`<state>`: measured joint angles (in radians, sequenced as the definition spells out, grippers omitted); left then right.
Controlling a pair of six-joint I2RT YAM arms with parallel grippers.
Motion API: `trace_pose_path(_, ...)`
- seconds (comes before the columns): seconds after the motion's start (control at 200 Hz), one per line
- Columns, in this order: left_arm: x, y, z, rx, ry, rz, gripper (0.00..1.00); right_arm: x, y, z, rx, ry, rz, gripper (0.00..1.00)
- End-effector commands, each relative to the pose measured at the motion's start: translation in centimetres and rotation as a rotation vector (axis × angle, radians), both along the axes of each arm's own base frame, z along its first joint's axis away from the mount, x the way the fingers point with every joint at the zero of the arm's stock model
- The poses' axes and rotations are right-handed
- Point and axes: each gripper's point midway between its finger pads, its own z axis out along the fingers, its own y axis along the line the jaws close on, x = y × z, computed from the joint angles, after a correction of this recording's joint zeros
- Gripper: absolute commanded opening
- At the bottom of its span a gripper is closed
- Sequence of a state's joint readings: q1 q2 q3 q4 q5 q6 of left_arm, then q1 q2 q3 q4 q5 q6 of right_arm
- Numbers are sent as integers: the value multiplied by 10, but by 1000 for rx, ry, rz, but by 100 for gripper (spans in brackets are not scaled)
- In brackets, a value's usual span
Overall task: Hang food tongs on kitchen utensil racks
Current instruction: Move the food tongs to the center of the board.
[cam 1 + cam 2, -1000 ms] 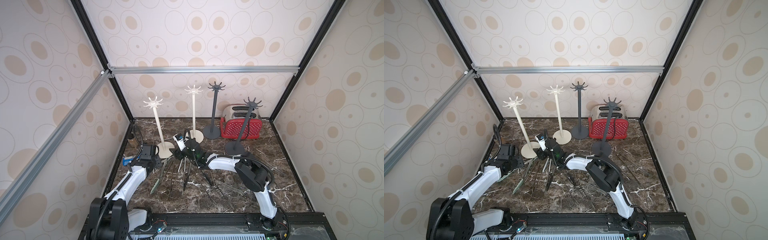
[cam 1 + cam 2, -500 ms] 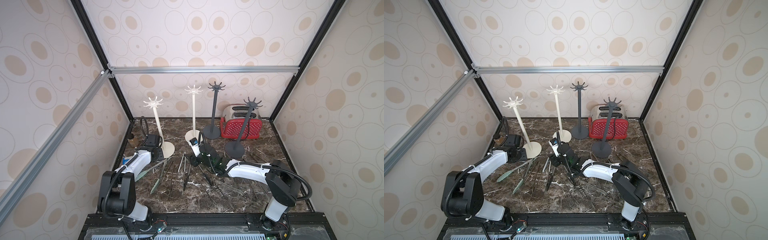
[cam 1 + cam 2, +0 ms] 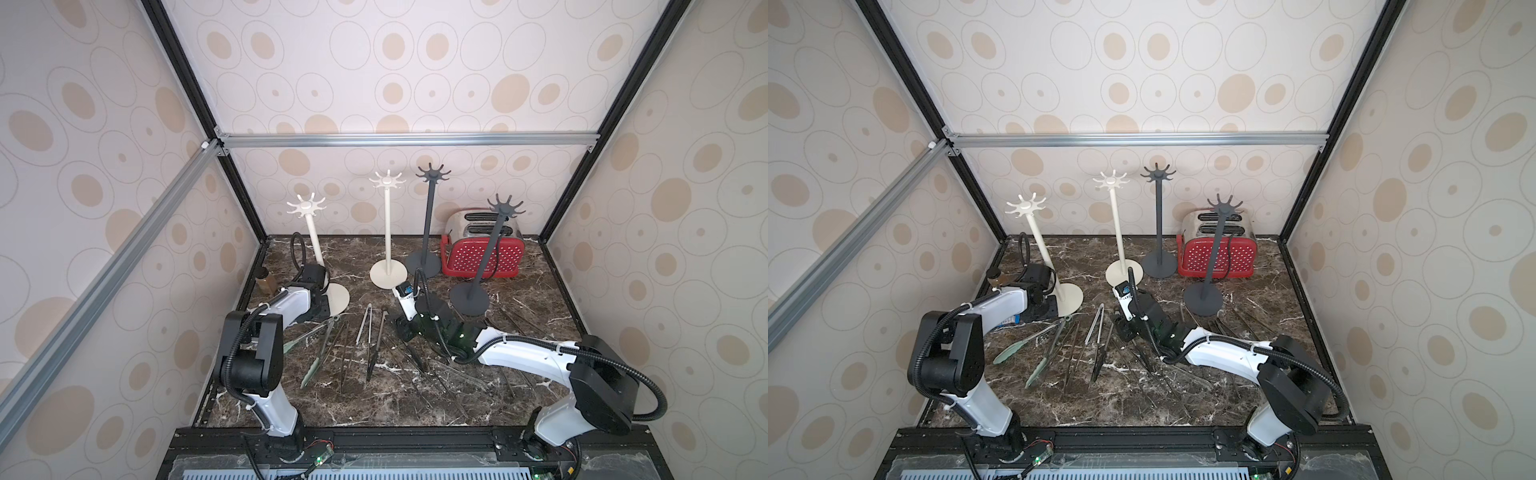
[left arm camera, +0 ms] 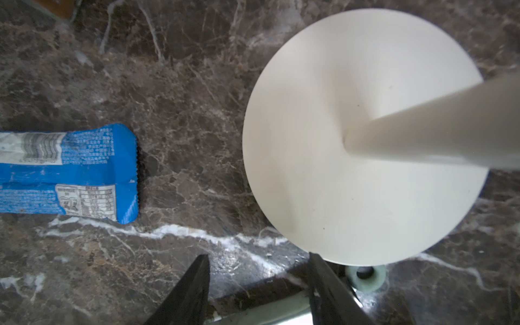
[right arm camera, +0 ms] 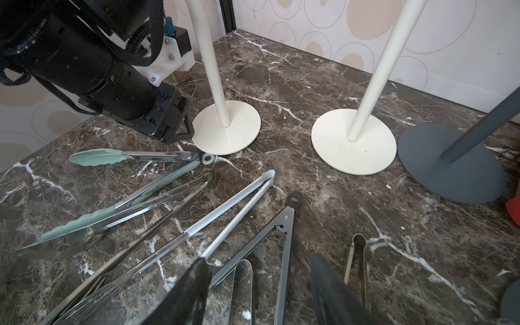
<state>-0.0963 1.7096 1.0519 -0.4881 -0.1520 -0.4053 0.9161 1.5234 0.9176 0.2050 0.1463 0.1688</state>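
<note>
Several food tongs [image 3: 365, 332] lie fanned out on the marble table [image 3: 415, 399] in both top views. Four kitchen utensil racks stand behind them with bare hooks: two cream [image 3: 314, 245] [image 3: 387, 232], two dark grey [image 3: 428, 224] [image 3: 484, 257]. My left gripper [image 4: 259, 257] is open, low beside the left cream rack's base [image 4: 365, 168]. The steel arm of the green-tipped tongs [image 5: 135, 157] crosses between its fingers, ring end [image 4: 365, 277] just outside. My right gripper [image 5: 260, 263] is open above the dark tongs [image 5: 284, 225]; one finger is blurred.
A red and silver toaster [image 3: 507, 257] stands at the back right behind a dark rack. A blue snack wrapper [image 4: 84, 174] lies by the left gripper, and a small brown bottle [image 3: 264, 280] sits at the left wall. Enclosure walls close three sides.
The left gripper has moved to the left cream rack's base, over the hinge end of the green-tipped tongs. The right arm has drawn its gripper back and to the right.
</note>
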Motion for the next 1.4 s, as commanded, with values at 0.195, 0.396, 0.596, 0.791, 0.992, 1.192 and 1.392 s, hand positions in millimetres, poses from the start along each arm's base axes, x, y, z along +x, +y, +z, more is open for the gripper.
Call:
trace_pose_path(0.195,-26,6,-1,25,107,4,56,-5,-14,1,-12,8,-36,60)
trace_pose_path(0.396,-41,7,-8,24,167,3,56,-7,-21,3,-12,5,-55,60)
trace_pose_path(0.596,-46,5,-16,18,196,-3,56,-9,-28,3,-16,1,-67,60)
trace_pose_path(0.791,-49,7,-19,29,209,-11,57,-10,-32,5,-23,-6,-76,60)
trace_pose_path(0.992,-47,10,-21,52,221,-14,57,-11,-35,5,-19,-4,-82,60)
trace_pose_path(1.192,-55,2,-22,-3,231,-19,57,-12,-39,9,-22,-11,-89,60)
trace_pose_path(1.392,-63,-5,-24,-46,233,-26,57,-13,-40,12,-18,-14,-92,60)
